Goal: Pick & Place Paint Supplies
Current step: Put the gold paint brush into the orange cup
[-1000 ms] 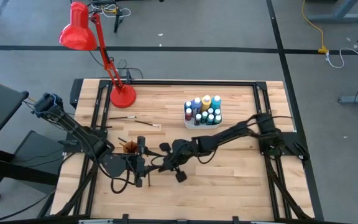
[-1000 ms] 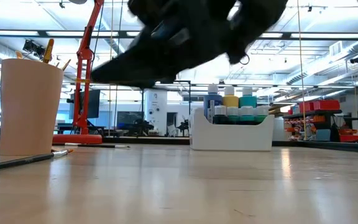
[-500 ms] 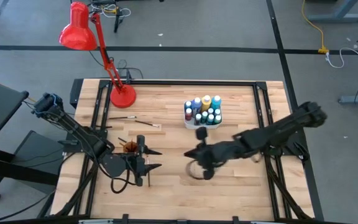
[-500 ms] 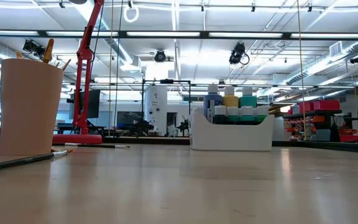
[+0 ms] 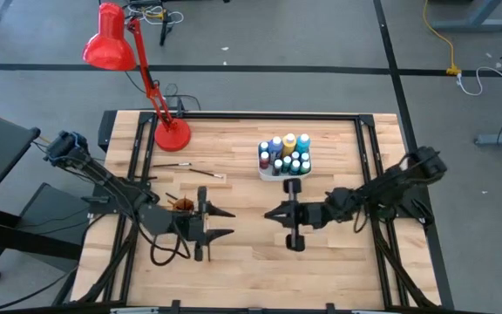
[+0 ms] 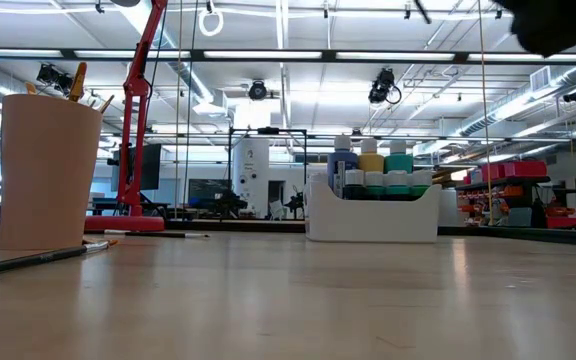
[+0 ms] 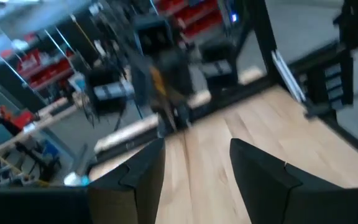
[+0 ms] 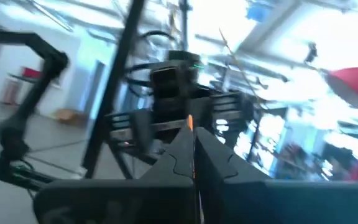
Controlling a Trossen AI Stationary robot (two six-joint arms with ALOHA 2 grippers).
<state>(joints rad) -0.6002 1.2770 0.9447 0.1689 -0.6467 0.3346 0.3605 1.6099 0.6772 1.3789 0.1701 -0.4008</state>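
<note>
The paint bottles (image 5: 286,153) (image 6: 373,165) stand upright in the white tray (image 5: 271,174) (image 6: 373,222) at the table's far middle. Two thin paintbrushes (image 5: 172,164) (image 5: 209,174) lie flat on the wood left of the tray. Another brush (image 6: 38,258) lies by the orange cup (image 5: 182,206) (image 6: 48,170), and brush handles (image 6: 76,82) stick out of the cup. My left gripper (image 5: 222,222) (image 7: 194,168) is open, just right of the cup. My right gripper (image 5: 271,214) (image 8: 192,140) is shut on a thin brush. It points left at the table's middle and faces the left gripper.
A red desk lamp (image 5: 171,135) (image 6: 138,120) stands at the far left of the table. Its head (image 5: 110,44) hangs beyond the far edge. Bare wood lies between the two grippers and along the near edge. A black frame (image 5: 234,114) runs around the tabletop.
My right gripper has drawn back from beside the orange cup toward the table's right, to the middle of the table. Its arm has folded back toward the right edge and no longer fills the top of the low view. The bottles, other brushes and cup have stayed put.
</note>
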